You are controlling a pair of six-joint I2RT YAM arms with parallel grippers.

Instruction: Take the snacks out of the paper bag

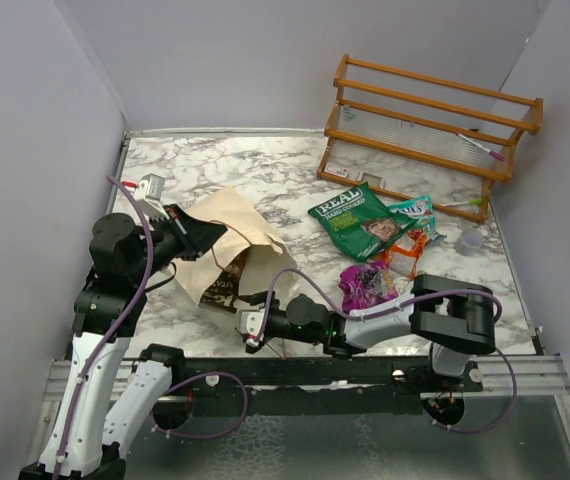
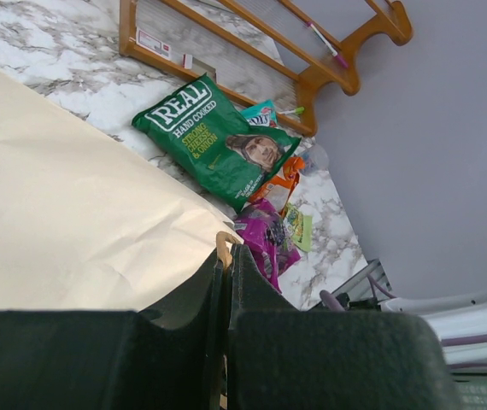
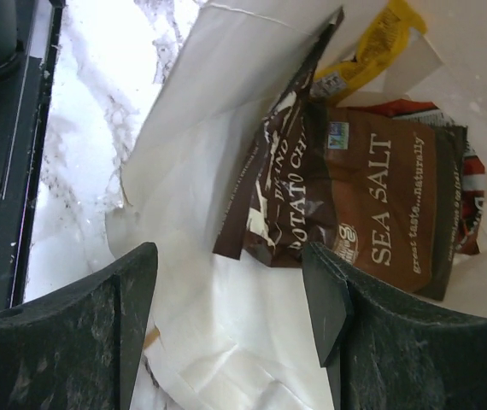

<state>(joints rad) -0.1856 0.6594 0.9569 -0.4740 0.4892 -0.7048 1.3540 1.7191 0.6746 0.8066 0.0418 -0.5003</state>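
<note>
The cream paper bag (image 1: 233, 228) lies on its side at centre left, its mouth toward the near edge. My left gripper (image 1: 213, 233) is shut on its brown cord handle (image 2: 223, 246) and holds the top edge up. My right gripper (image 1: 253, 325) is open at the bag's mouth, its jaws (image 3: 231, 299) just short of a dark brown packet (image 3: 354, 205) lying inside. A yellow packet (image 3: 372, 47) and a red packet (image 3: 470, 192) lie deeper in. On the table to the right lie the green bag (image 1: 360, 220), magenta packet (image 1: 365, 286), orange packet (image 1: 405, 252) and light-green packet (image 1: 413, 209).
An orange wooden rack (image 1: 430, 125) stands at the back right. A clear plastic cup (image 1: 469, 241) sits right of the loose snacks. Grey walls close both sides; a metal rail (image 1: 525, 370) runs along the near edge.
</note>
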